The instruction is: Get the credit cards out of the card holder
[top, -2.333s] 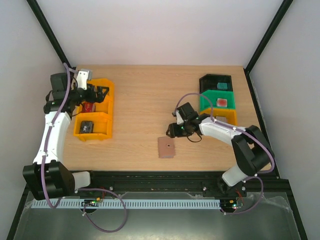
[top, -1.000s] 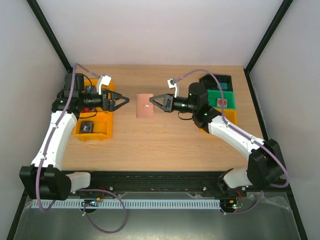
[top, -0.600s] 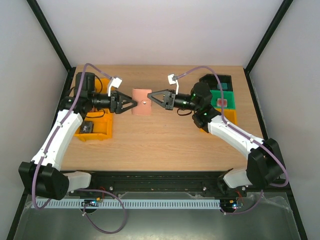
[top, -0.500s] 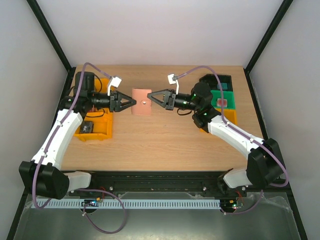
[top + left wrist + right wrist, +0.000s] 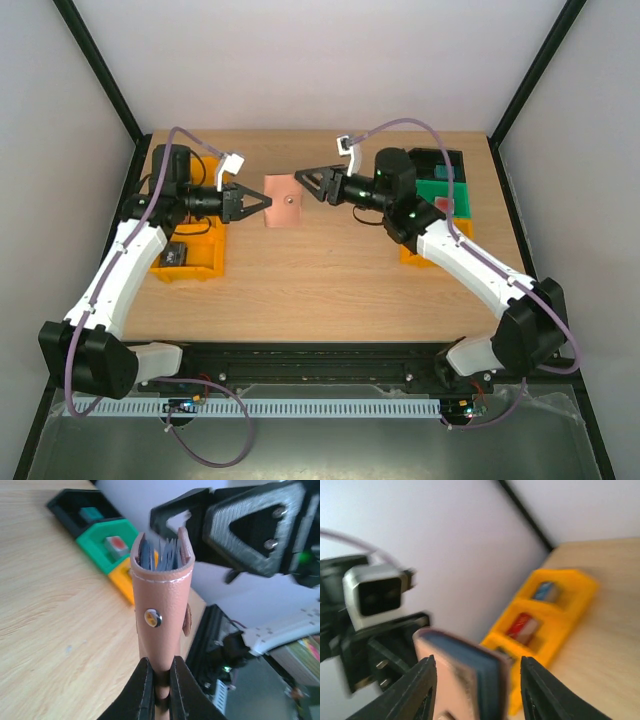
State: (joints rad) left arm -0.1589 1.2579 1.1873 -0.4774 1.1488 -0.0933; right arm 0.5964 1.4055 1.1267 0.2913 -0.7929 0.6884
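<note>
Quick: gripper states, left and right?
Left gripper: closed, holding the holder.
Right gripper: open, fingers either side of the holder, not gripping it.

White links (image 5: 105, 285), black joints (image 5: 90, 355), purple cables (image 5: 400, 121); the left gripper (image 5: 262, 203) and right gripper (image 5: 308, 186) are black.

The brownish-pink stitched folding card holder (image 5: 162, 605) has its lower end hidden between the black fingers of the left gripper (image 5: 160, 667). The thin cards (image 5: 161, 555) inside show only bluish top edges, so their colours cannot be told. From the right wrist everything looks blurred, and the holder is cut off at the bottom.
</note>
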